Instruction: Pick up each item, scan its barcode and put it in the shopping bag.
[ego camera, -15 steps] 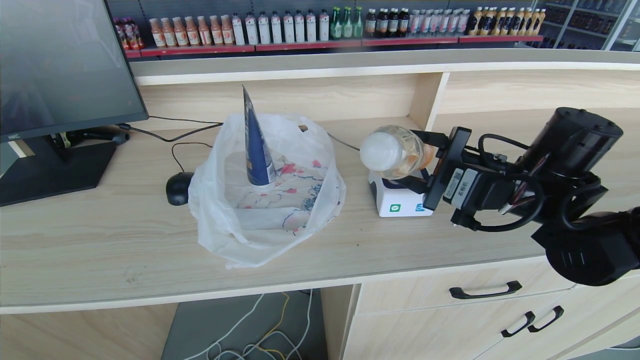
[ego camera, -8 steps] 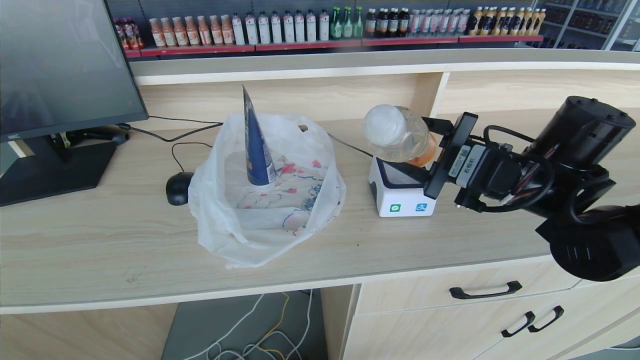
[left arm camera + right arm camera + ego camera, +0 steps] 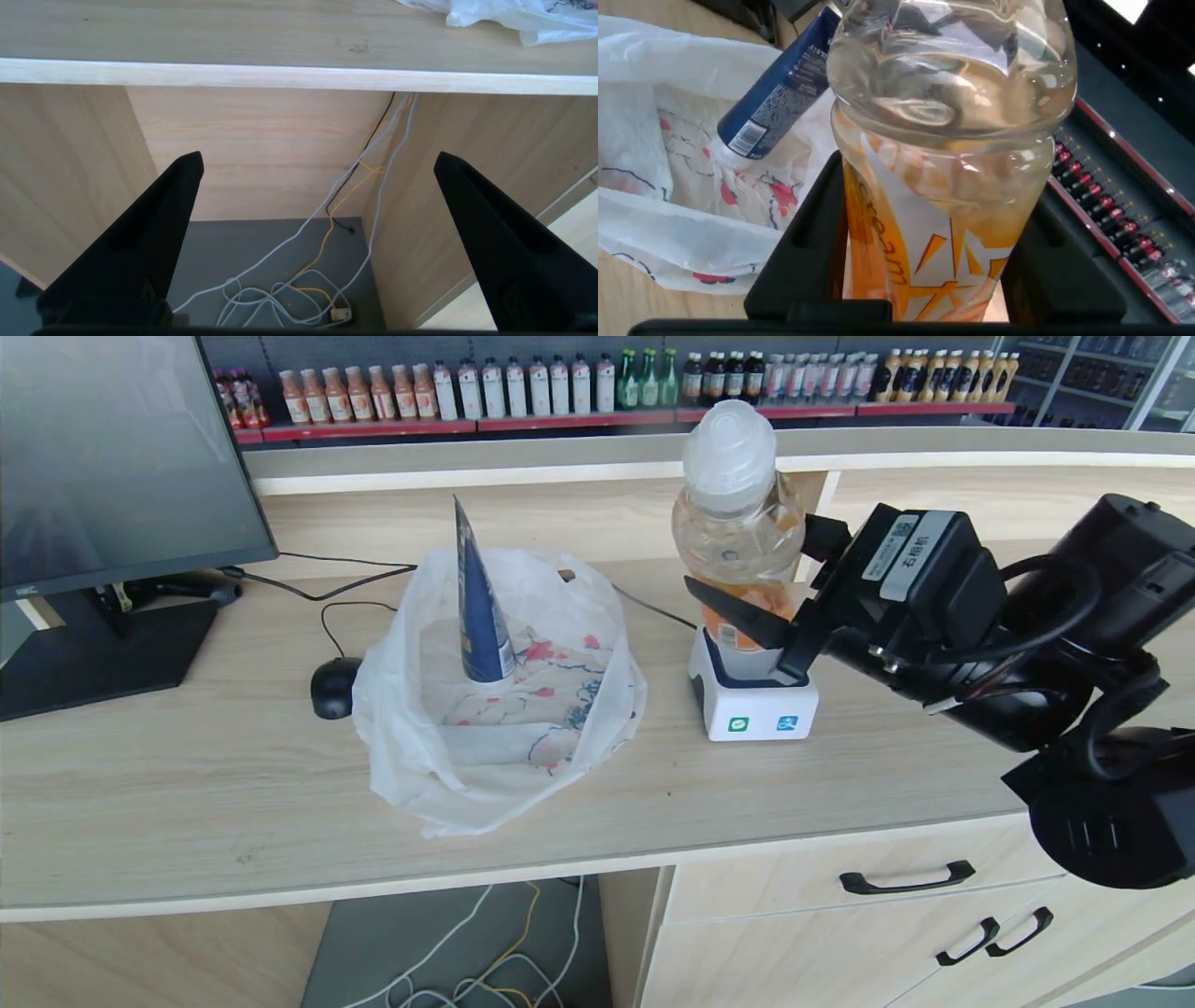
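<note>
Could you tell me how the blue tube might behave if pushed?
The blue tube stands tall on its small cap, so it likely tips easily. The thin shopping bag around it looks floppy, probably offering little support.

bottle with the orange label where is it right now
Head view, right of centre: the bottle is held upright in the right gripper, over the white scanner, with the shopping bag to its left.

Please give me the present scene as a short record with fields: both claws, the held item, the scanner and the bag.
right claw: shut on the bottle, holding it upright
bottle: cap up, just above the scanner
scanner: white, on the counter, to the right of the shopping bag
shopping bag: open, with a blue tube standing inside
left claw: open, low, facing the space under the counter
</note>
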Robot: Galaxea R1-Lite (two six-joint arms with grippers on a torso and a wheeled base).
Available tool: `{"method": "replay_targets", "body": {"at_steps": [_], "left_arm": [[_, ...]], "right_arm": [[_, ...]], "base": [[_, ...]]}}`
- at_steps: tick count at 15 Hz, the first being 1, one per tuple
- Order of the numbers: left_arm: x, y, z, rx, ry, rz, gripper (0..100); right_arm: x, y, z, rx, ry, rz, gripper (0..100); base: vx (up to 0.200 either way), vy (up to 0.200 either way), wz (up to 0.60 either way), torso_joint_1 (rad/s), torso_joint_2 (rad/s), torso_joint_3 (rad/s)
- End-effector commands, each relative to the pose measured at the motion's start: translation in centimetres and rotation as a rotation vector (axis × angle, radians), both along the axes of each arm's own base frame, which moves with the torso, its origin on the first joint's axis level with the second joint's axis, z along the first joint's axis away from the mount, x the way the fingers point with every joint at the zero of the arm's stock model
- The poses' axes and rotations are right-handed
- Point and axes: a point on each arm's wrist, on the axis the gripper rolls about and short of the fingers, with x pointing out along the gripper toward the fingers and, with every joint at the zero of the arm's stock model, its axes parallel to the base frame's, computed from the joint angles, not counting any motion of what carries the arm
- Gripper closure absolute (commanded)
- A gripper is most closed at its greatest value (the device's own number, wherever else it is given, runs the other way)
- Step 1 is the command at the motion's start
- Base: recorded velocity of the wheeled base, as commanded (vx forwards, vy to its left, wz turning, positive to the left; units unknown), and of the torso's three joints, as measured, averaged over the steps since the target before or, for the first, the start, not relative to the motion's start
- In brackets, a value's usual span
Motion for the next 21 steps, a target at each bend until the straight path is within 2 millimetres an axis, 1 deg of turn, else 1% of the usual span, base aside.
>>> {"method": "replay_targets", "body": {"at_steps": [1,2,5,6,7,8,10,14,16,17,21], "left_arm": [[0.0,0.0,0.0,0.009,0.000,0.000,0],[0.0,0.0,0.0,0.011,0.000,0.000,0],[0.0,0.0,0.0,0.012,0.000,0.000,0],[0.0,0.0,0.0,0.012,0.000,0.000,0],[0.0,0.0,0.0,0.012,0.000,-0.002,0],[0.0,0.0,0.0,0.012,0.000,0.000,0],[0.0,0.0,0.0,0.011,0.000,0.000,0],[0.0,0.0,0.0,0.005,0.000,0.000,0],[0.0,0.0,0.0,-0.003,0.000,0.000,0],[0.0,0.0,0.0,-0.005,0.000,0.000,0],[0.0,0.0,0.0,-0.005,0.000,0.000,0]], "right_arm": [[-1.1,0.8,-0.2,0.093,0.093,0.011,100],[-1.6,1.1,-0.5,0.156,0.145,0.029,100],[-2.3,0.6,-1.6,0.301,0.278,0.027,100],[-2.4,0.5,-1.8,0.324,0.298,0.020,100],[-2.8,0.0,-2.6,0.459,0.386,-0.033,100],[-2.9,-0.3,-2.8,0.534,0.424,-0.075,100],[-2.8,-0.6,-2.8,0.608,0.444,-0.130,100],[-2.3,-0.4,-2.4,0.653,0.427,-0.150,100],[-2.2,-0.5,-2.3,0.720,0.453,-0.168,100],[-2.2,-0.6,-2.3,0.750,0.458,-0.178,100],[-2.0,-0.6,-2.2,0.758,0.457,-0.181,100]], "base": [[0.000,0.000,0.00,0.000,0.00,0.000],[0.000,0.000,0.00,0.000,0.00,0.000],[0.000,0.000,0.00,0.000,0.00,0.000],[0.000,0.000,0.00,0.000,0.00,0.000],[0.000,0.000,0.00,0.000,0.00,0.000],[0.000,0.000,0.00,0.000,0.00,0.000],[0.000,0.000,0.00,0.000,0.00,0.000],[0.000,0.000,0.00,0.000,0.00,0.000],[0.000,0.000,0.00,0.000,0.00,0.000],[0.000,0.200,0.00,0.002,0.00,-0.007],[0.000,0.200,0.00,0.001,0.00,0.002]]}}
